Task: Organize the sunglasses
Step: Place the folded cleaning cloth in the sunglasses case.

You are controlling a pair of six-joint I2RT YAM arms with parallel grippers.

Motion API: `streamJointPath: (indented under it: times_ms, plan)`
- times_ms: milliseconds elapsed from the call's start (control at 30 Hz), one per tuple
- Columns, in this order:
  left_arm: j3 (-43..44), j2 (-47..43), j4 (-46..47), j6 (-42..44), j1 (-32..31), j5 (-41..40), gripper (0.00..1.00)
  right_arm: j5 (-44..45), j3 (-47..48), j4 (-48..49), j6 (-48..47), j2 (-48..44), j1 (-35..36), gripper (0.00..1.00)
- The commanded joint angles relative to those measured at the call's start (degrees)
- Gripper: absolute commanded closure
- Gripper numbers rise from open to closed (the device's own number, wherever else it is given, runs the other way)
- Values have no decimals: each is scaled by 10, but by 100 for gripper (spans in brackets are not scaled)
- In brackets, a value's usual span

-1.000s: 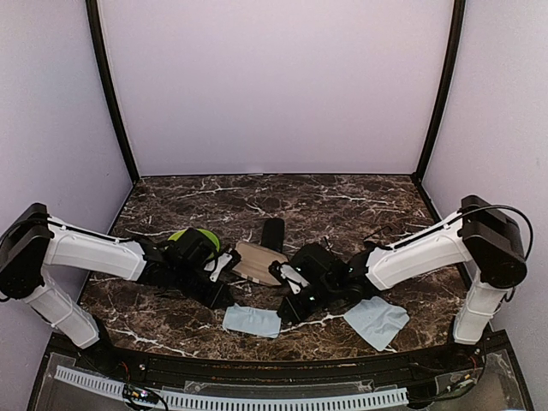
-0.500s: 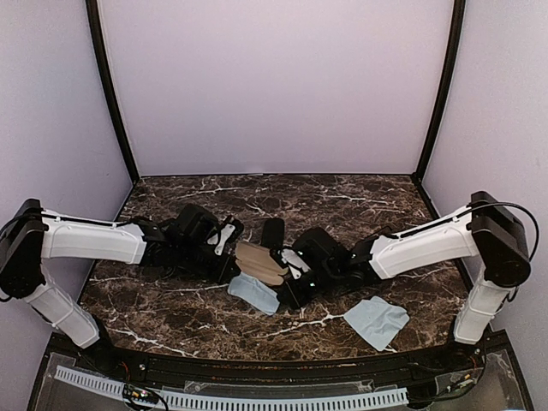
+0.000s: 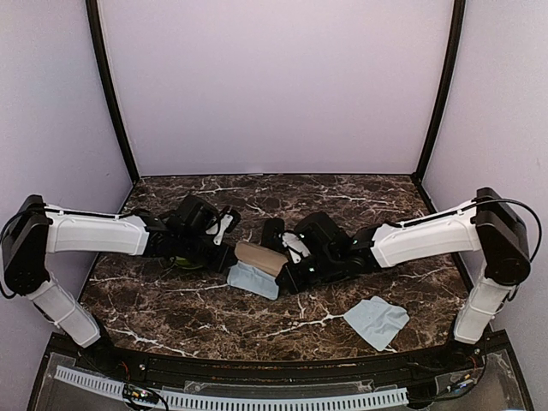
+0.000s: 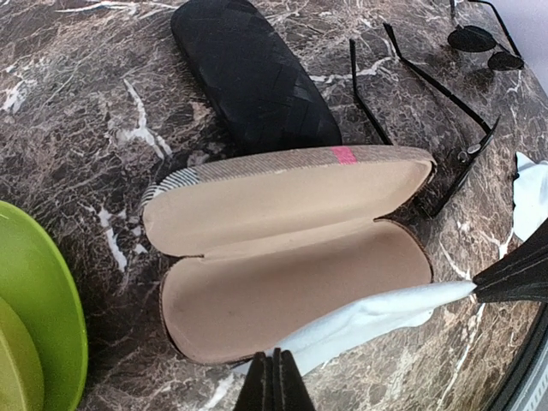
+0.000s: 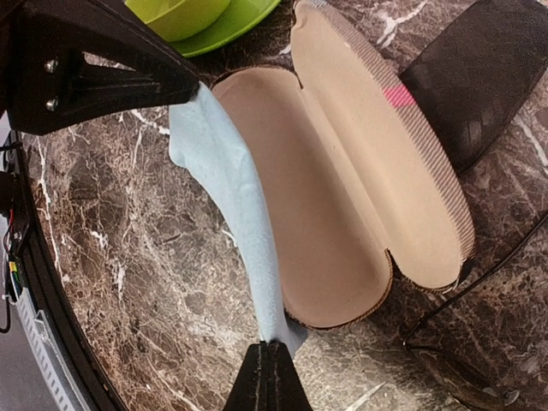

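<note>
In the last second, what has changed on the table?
The left fingers and right fingers, both pinching one blue cloth, carried it across the table, away from the near edge, onto the open striped case. The second cloth and the black case stayed put.

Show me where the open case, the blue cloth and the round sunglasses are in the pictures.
open case (image 4: pixel 300 287): left wrist view, on the beige lining of its lower half.
blue cloth (image 5: pixel 227 180): right wrist view, on its stretched middle.
round sunglasses (image 4: pixel 473 38): left wrist view, on one dark lens.
</note>
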Motion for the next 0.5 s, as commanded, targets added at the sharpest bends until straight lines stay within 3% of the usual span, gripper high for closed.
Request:
streamJointPath:
  times_ms: [0,467]
  plan:
    - [23,5,-19,13,10,-12,100,-5,29,5,-11,7,-9,100]
    - [59,32,-33,30,37,-9,100,-23,58,6,-10,39,-35,100]
